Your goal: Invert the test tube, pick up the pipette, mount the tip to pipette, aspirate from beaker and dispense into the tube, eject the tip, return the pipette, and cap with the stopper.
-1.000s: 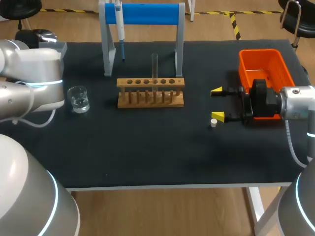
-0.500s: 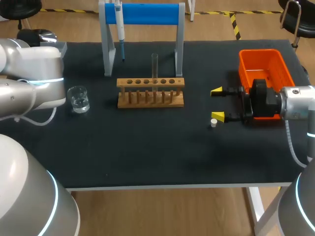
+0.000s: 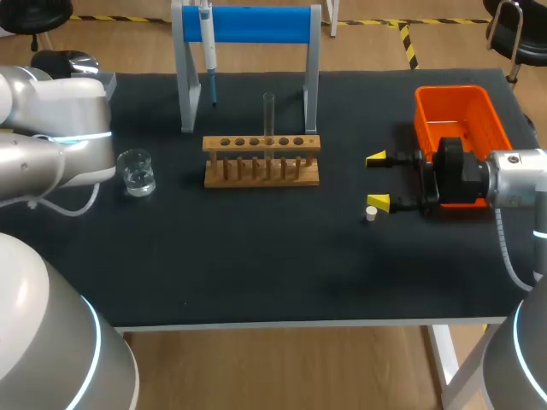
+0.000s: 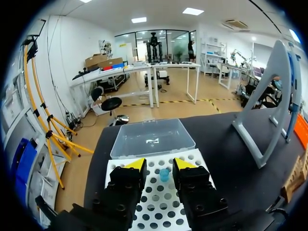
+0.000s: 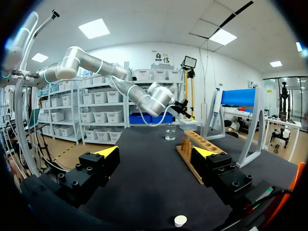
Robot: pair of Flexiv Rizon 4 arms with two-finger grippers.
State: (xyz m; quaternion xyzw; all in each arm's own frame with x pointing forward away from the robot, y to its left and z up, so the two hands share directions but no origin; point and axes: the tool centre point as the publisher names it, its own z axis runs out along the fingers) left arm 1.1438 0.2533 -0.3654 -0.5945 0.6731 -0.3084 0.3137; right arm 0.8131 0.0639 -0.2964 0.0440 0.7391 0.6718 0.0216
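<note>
Pincers first: recording left gripper [image 4: 160, 164] parted narrowly above white perforated tip rack [image 4: 159, 202], right gripper [image 3: 377, 180] spread wide beside small white stopper [image 3: 371, 213]. Noting slim blue-and-white pipette [image 3: 208, 60] hanging on blue-barred grey stand [image 3: 256, 24] (seemingly untouched). Judging pick-up pending, calling for a reach there.

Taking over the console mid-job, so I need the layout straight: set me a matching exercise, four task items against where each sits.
Items: 1 test tube; 2 pipette; 3 stopper; 4 beaker.
Places: A on the table beside the right gripper; B upright in the wooden rack; C hanging on the blue-barred stand; D on the table, left of the rack.
Pairs: 1-B; 2-C; 3-A; 4-D.
</note>
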